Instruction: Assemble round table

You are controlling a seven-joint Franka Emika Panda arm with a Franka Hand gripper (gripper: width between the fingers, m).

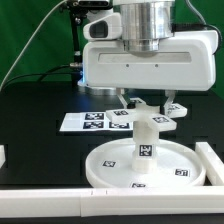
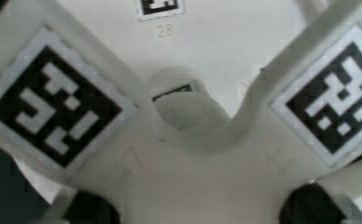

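The round table's large white disc (image 1: 178,158) lies flat near the front of the table, with small tags on it. Its thick tagged post (image 1: 143,148) stands upright on the disc's centre hub. A white base piece (image 1: 152,114) with sloping tagged arms sits on top of the post. In the wrist view this piece (image 2: 204,120) fills the picture, with a large tag on each arm. My gripper (image 1: 147,103) is directly above the post. Its black fingertips (image 2: 89,207) press the piece from both sides, so the gripper (image 2: 210,206) is shut on it.
The marker board (image 1: 88,122) lies behind the disc. Long white border bars run along the front (image 1: 40,197) and the exterior view's right (image 1: 212,160). A green backdrop and cables stand at the back.
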